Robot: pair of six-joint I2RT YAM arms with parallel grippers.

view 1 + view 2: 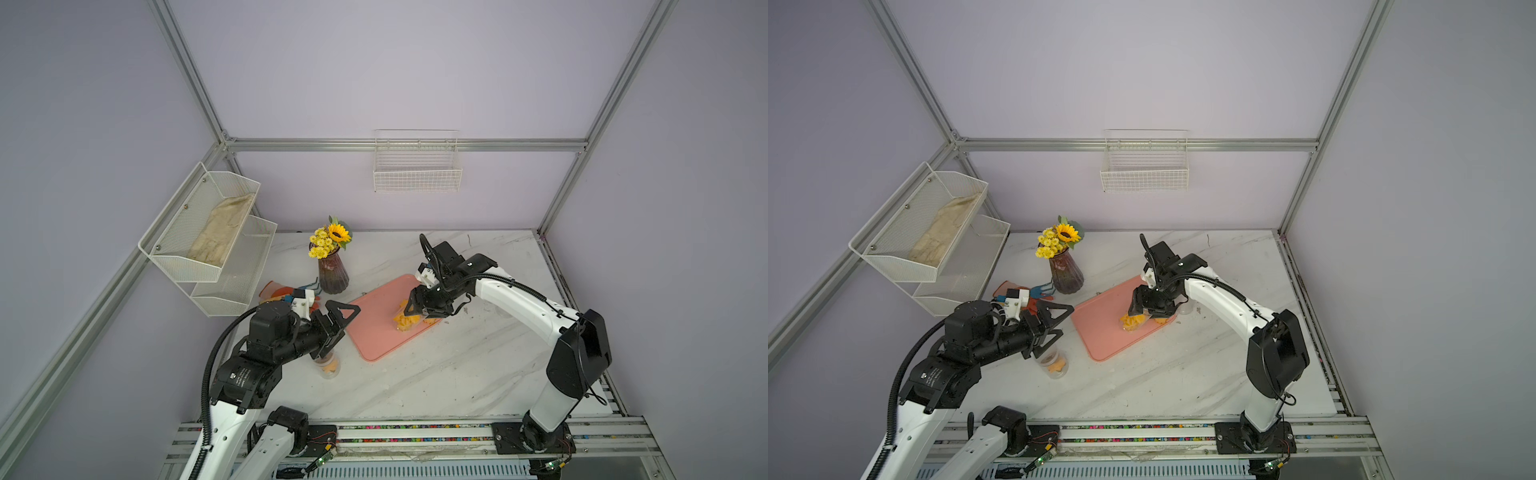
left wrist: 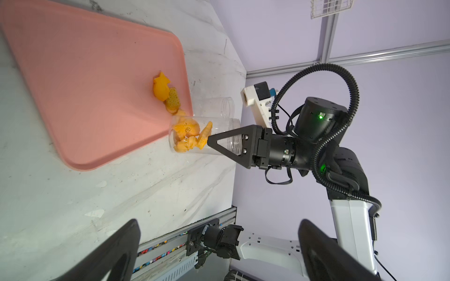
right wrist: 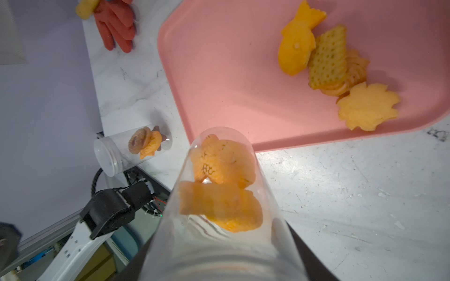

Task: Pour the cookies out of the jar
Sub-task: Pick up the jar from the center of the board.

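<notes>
pour partly done | my right pincer point(image 1: 415, 311) clamps jar point(image 3: 219, 243) at tray's point(image 2: 85, 85) 4 o'clock edge | few cookies point(image 3: 326, 60) on tray, several inside jar | my left pincer point(image 1: 349, 322) wide near second jar point(image 3: 114, 155), 8 o'clock, unpoured

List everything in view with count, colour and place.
tray: one, pink, mid-table
loose cookies: about four, orange-yellow, on tray
held jar: one, clear, cookies inside, at tray's edge
second jar: one, clear, by left tool
third jar: one, clear, empty-looking, beside tray
vase: one, dark, yellow flowers, behind tray
glove: one or two, orange-red, beside vase
basket: one, white, back wall
rack: one, white, left wall, holds cloth
left tool: black, open
right tool: black, shut on held jar
</notes>
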